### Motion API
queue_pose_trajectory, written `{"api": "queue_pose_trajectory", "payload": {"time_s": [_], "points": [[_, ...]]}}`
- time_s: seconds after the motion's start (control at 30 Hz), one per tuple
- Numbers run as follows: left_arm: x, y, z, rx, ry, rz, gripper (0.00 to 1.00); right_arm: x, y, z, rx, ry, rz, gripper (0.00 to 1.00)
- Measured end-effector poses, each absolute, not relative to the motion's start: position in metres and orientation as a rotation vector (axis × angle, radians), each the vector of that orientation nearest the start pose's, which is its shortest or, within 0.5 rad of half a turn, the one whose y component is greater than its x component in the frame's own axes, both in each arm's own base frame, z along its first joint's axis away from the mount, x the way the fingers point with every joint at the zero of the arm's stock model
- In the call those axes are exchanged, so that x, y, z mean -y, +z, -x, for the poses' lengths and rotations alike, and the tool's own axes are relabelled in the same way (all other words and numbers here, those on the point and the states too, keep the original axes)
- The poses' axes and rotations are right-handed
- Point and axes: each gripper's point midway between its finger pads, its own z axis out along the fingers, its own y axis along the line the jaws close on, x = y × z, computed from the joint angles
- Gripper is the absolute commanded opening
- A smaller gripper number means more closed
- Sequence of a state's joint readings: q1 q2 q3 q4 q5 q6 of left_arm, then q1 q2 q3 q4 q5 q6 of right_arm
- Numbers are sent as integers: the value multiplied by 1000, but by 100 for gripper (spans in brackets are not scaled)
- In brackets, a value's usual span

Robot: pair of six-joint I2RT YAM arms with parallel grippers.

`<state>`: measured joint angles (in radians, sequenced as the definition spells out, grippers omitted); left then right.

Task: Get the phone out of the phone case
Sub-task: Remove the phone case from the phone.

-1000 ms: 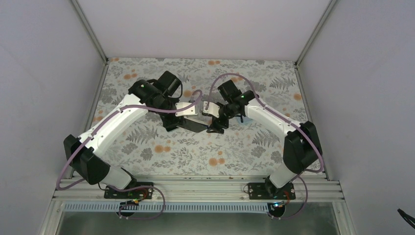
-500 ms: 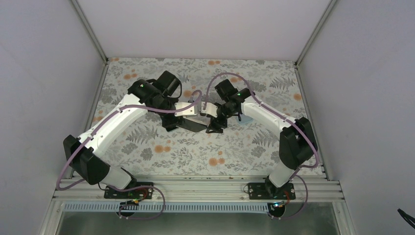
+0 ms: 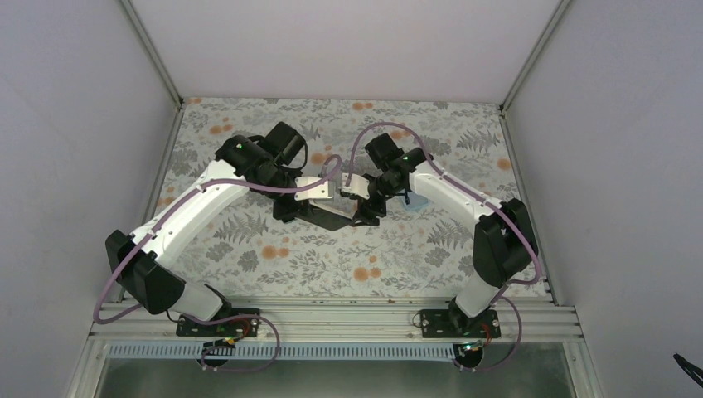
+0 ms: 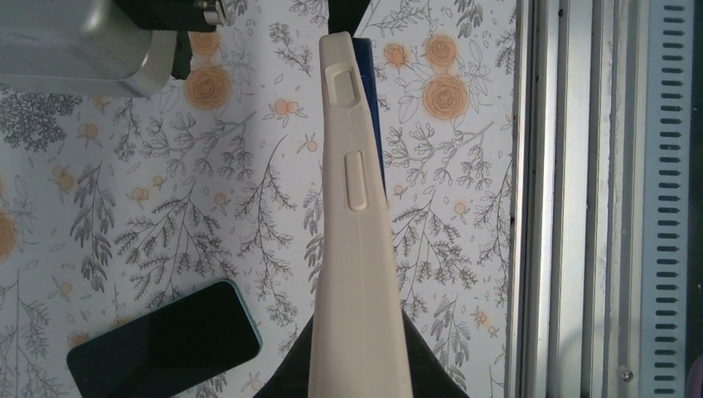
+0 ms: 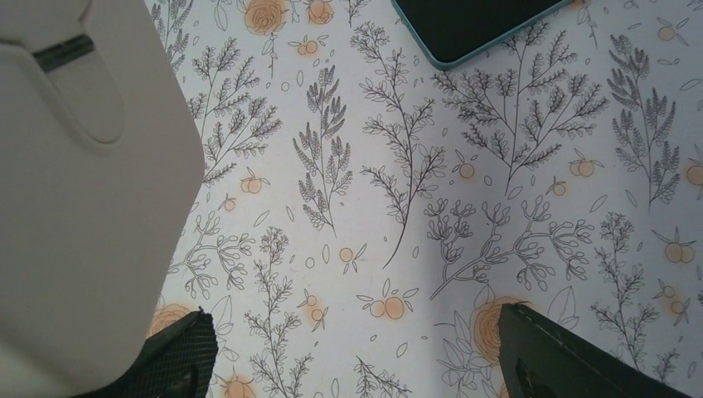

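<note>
A thin dark blue edge, most likely the phone (image 4: 375,116), shows along one long side of the cream phone case (image 4: 352,207), so I judge it is seated inside and the extraction is not yet done. The case is lifted off the table (image 4: 207,191) and turned edge-on, side buttons facing the left wrist camera, probably to give the other arm a rim to peel. The left gripper (image 4: 358,356) is clamped across the case's lower end, one dark finger on each face. The right gripper (image 5: 352,323) sits just beside the case with its fingers (image 5: 564,356) spread wide, gripping nothing; one fingertip is tucked close under the case's corner, apparently lining up for a pinch. Below the case, flat on the table, lies a teal-rimmed handset (image 4: 162,336), well apart from it. On the case's other side is the metal rail (image 4: 564,207)
</note>
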<state>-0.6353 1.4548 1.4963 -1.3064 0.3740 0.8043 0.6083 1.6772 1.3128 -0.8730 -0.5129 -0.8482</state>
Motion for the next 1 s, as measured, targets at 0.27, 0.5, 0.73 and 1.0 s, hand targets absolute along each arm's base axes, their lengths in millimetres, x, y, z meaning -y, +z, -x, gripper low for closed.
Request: {"api": "queue_pose_trajectory", "payload": {"time_s": [0.27, 0.5, 0.73, 1.0], "points": [[229, 222, -205, -2034, -488, -1887, 2, -283, 141, -258, -1908, 650, 1876, 83], [228, 222, -204, -2038, -489, -1891, 2, -283, 144, -253, -1887, 671, 1903, 81], [229, 222, -204, -2037, -488, -1890, 2, -281, 138, -242, -1902, 727, 1919, 80], [229, 222, -203, -2035, -494, -1890, 2, -283, 139, -243, -1892, 733, 1914, 80]]}}
